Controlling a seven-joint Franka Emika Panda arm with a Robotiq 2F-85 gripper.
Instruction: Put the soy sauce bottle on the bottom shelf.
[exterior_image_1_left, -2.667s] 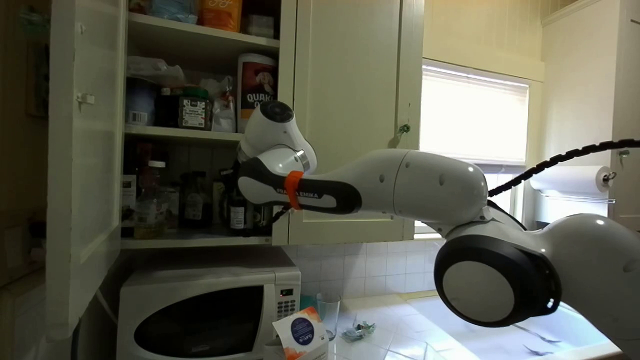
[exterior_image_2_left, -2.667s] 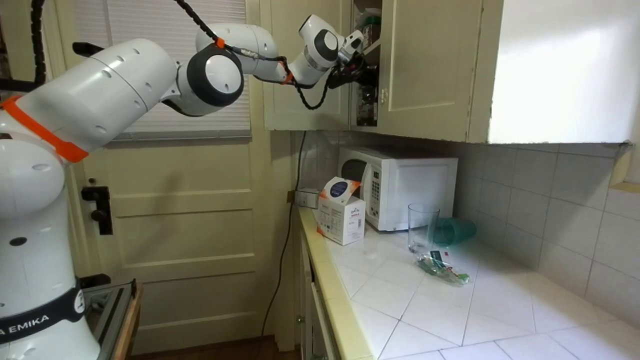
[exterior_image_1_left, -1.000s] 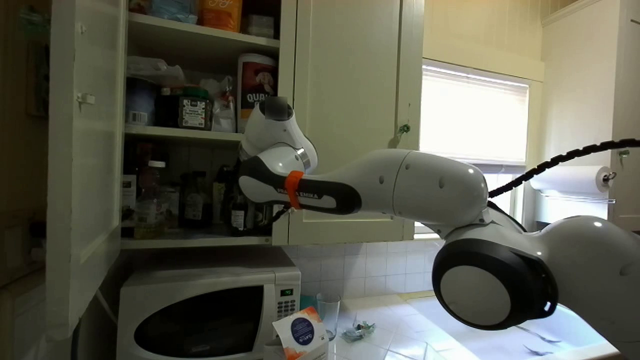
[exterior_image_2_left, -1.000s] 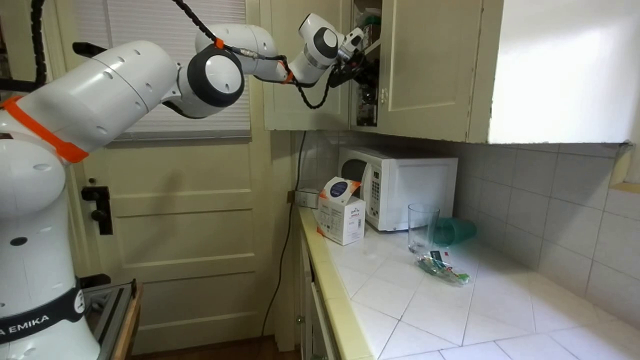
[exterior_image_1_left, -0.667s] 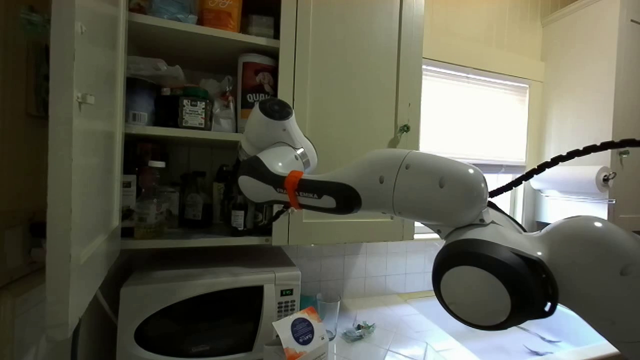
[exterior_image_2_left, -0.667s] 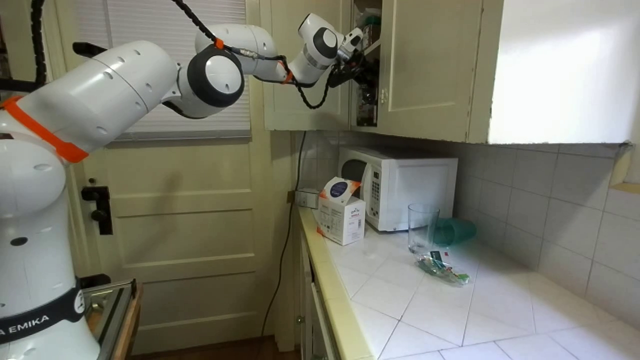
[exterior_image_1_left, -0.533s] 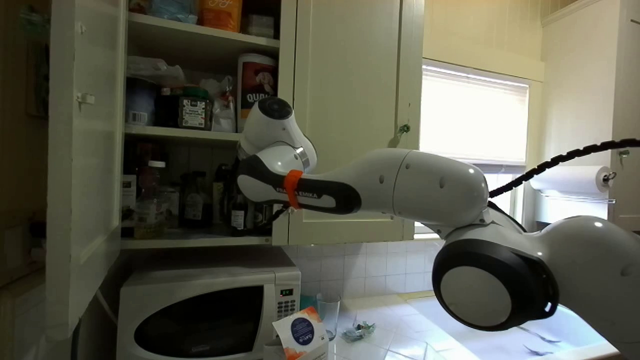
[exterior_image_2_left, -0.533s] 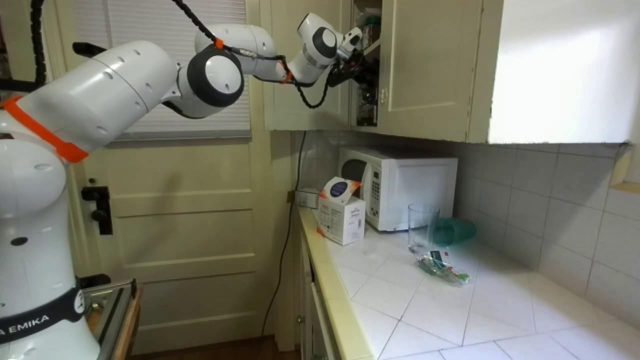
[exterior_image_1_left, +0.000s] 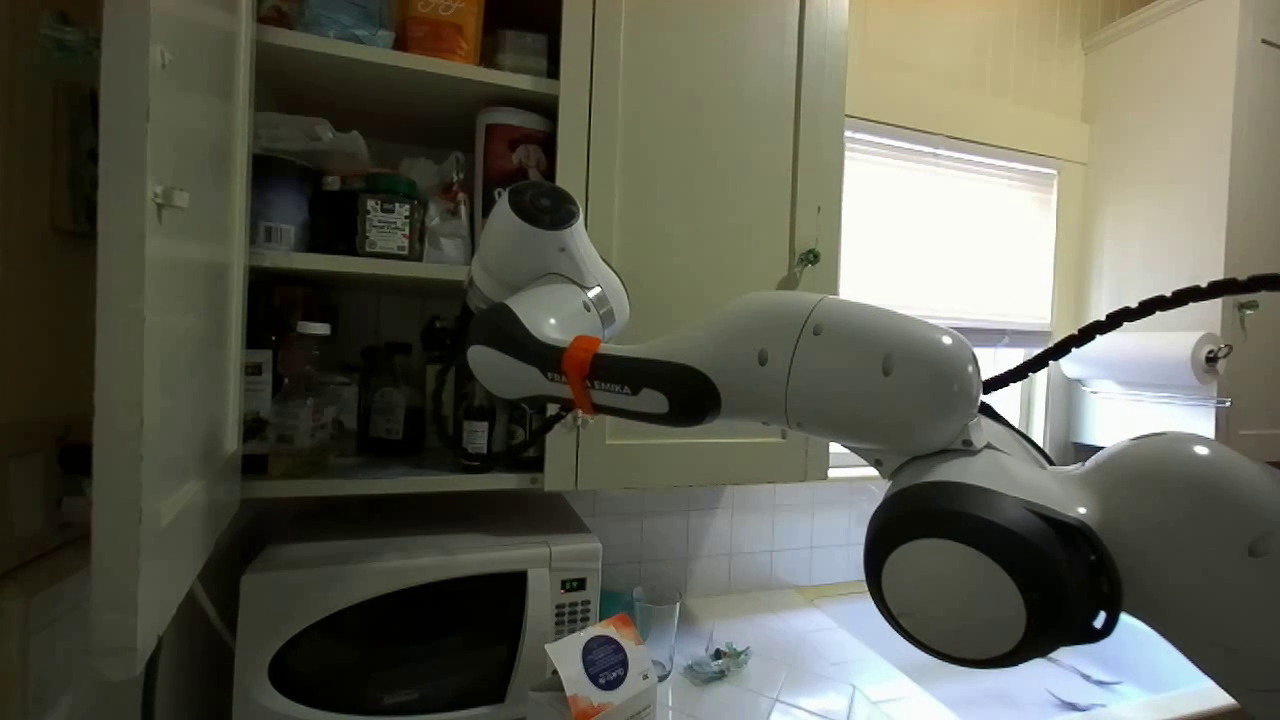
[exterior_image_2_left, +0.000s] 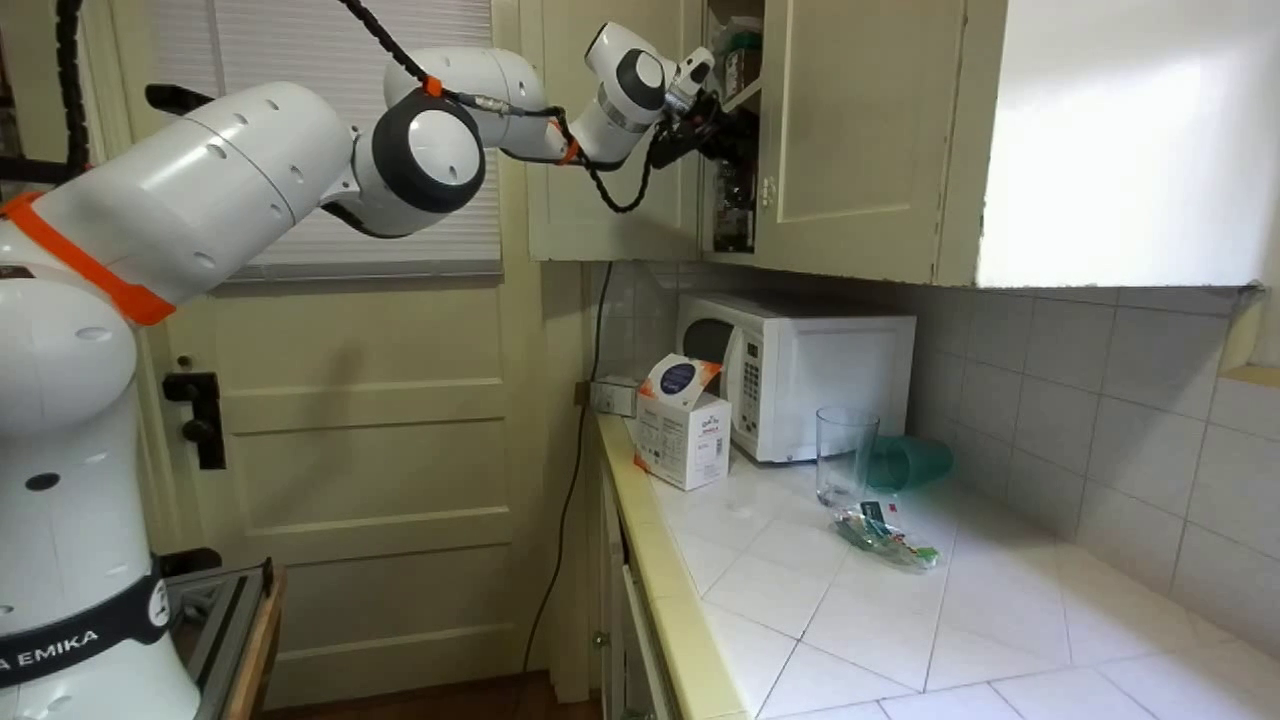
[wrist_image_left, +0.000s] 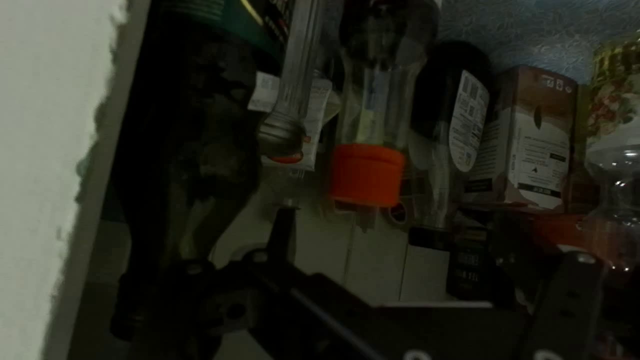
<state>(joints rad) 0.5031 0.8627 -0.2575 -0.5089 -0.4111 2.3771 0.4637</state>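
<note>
The wrist view is dark and stands upside down. There, the soy sauce bottle (wrist_image_left: 367, 175) shows its orange-red cap and dark contents, upright among other bottles. Its base is cut off by the frame, over the patterned liner of the bottom shelf (wrist_image_left: 525, 35). My gripper (wrist_image_left: 434, 233) has its fingers (wrist_image_left: 284, 232) spread wide, with no thing gripped between them. The red cap lies beyond the fingertips, apart from them. In an exterior view the gripper (exterior_image_2_left: 735, 140) reaches into the cupboard; elsewhere the arm mostly hides it above the bottom shelf (exterior_image_1_left: 395, 486).
A big dark bottle (wrist_image_left: 200, 100) and the cupboard frame (wrist_image_left: 45, 150) crowd one side of the gripper. Around the bottle stand a grey-lidded glass shaker (wrist_image_left: 282, 132), a black-capped bottle (wrist_image_left: 445, 135) and a carton (wrist_image_left: 525, 140). The middle shelf (exterior_image_1_left: 365, 264) runs above; an open cupboard door (exterior_image_1_left: 170, 300) stands alongside.
Over the last half second my wrist and gripper have drawn back slightly out of the cupboard and risen a little. Microwave and counter items have not moved.
</note>
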